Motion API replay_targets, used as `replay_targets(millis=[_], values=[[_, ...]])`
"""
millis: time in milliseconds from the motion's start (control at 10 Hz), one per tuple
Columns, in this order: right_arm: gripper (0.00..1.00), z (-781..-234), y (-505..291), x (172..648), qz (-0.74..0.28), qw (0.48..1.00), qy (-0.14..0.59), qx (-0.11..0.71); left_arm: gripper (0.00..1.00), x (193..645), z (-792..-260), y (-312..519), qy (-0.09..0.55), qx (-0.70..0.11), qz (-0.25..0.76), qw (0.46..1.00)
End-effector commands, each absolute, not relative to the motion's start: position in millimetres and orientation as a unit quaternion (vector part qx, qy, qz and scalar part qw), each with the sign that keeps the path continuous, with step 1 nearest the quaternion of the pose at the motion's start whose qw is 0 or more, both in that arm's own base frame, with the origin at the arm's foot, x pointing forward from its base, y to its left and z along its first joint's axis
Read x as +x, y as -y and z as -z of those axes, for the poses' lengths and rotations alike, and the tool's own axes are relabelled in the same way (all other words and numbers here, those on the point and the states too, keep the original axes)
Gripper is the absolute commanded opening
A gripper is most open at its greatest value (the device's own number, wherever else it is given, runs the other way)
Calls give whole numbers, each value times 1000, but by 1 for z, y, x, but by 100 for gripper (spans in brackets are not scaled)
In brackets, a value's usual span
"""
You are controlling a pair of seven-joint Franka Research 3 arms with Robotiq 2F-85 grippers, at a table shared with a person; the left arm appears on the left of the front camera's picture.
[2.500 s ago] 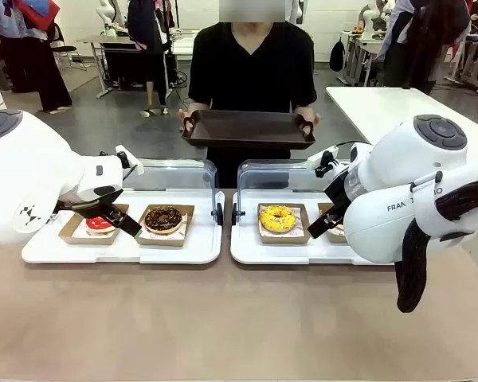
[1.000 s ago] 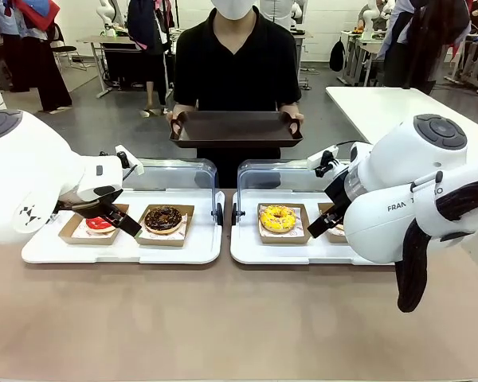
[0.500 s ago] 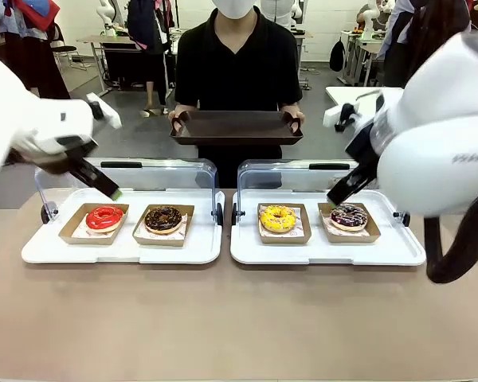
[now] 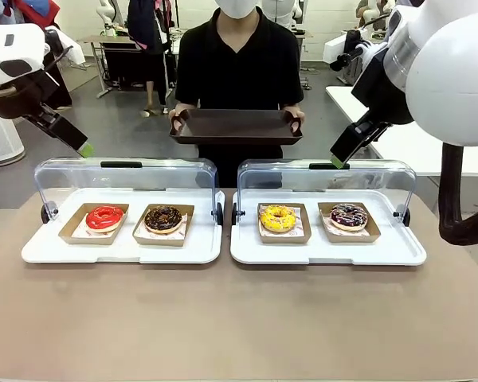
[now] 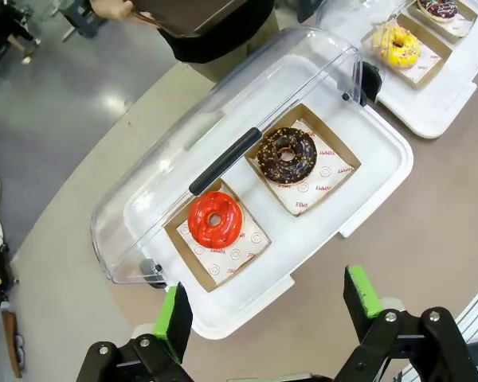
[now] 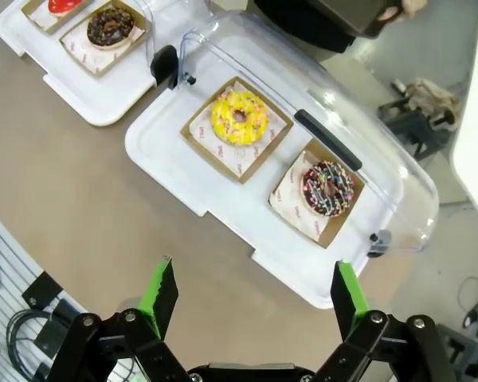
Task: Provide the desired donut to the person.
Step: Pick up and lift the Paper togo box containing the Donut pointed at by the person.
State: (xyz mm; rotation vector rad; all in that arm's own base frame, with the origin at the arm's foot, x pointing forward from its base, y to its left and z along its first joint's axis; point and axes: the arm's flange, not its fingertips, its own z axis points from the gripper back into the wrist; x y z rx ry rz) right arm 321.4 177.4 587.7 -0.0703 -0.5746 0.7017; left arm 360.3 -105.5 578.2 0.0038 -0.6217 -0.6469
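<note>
The brown counter [image 4: 223, 318] lies nearest you. Toward its far edge, two white trays sit side by side with a narrow gap at the middle. The left tray [image 4: 44, 253] reaches toward the far-left corner and the right tray [image 4: 398, 255] toward the far-right.

You can count four donuts, two per tray, each in its own one of four cardboard boats [image 4: 70, 231]. On the left tray, the red donut [image 4: 104, 216] is on the outer side and the chocolate donut [image 4: 163, 217] is nearer the counter's middle. On the right tray, the yellow donut [image 4: 277, 217] is nearer the middle and the sprinkled donut [image 4: 349, 215] is on the outer side. No donut touches another.

Two clear lids [image 4: 127, 179], one per tray, stand tipped back along the trays' far edges.

Above the lids, the left arm [image 4: 12, 52] hangs over the left tray. Its jaws are spread wide and empty, with the green pads [image 5: 174, 318] well apart. The right arm [image 4: 454, 72] hangs over the right tray. Its jaws are likewise spread and empty, green pads [image 6: 161, 293] apart.

Beyond the far edge, at the middle, the person [image 4: 237, 68] stands with two hands [image 4: 178, 121] gripping the ends of one dark serving tray [image 4: 235, 126].
</note>
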Motion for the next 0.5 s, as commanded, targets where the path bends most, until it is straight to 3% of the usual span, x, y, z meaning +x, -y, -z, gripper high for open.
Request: replay_targets(millis=[0, 300, 400], values=[[100, -575, -171, 326, -337, 902, 269, -32, 100, 362, -567, 107, 295, 1, 313, 903], [100, -575, -171, 326, -337, 902, 269, -32, 100, 361, -572, 106, 294, 2, 314, 903], [100, -579, -172, 325, -335, 903, 268, -31, 100, 358, -580, 92, 256, -163, 345, 888]])
